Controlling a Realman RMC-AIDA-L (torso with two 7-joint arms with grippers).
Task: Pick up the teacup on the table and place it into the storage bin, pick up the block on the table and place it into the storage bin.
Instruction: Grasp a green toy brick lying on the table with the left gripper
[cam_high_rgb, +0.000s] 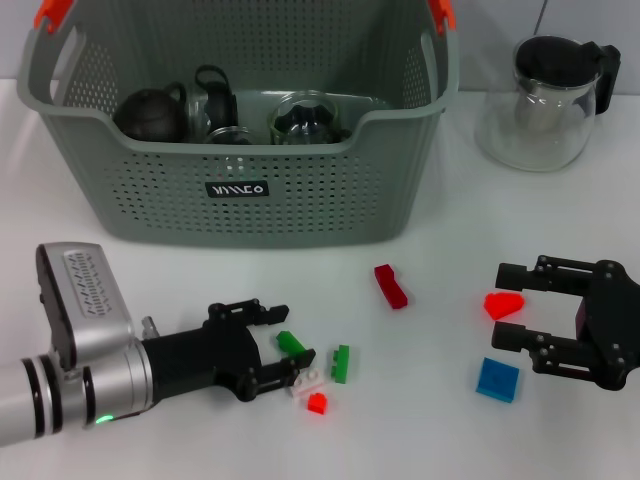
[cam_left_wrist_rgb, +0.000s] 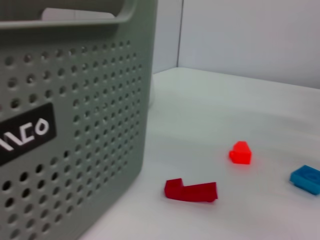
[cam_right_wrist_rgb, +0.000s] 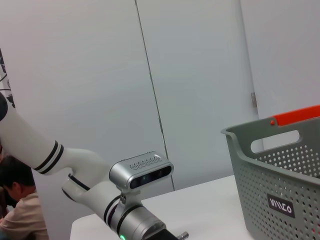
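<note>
Your left gripper (cam_high_rgb: 289, 345) sits low on the white table (cam_high_rgb: 430, 300), fingers spread wide around a small green block (cam_high_rgb: 291, 343). Your right gripper (cam_high_rgb: 508, 306) is equally wide, framing a bright red block (cam_high_rgb: 502, 304). The grey-green perforated storage bin (cam_high_rgb: 250, 205) stands behind; only the head view shows the dark teaware inside. Your left wrist view shows the dark red block (cam_left_wrist_rgb: 191, 191) beside the bin wall, but no fingers.
</note>
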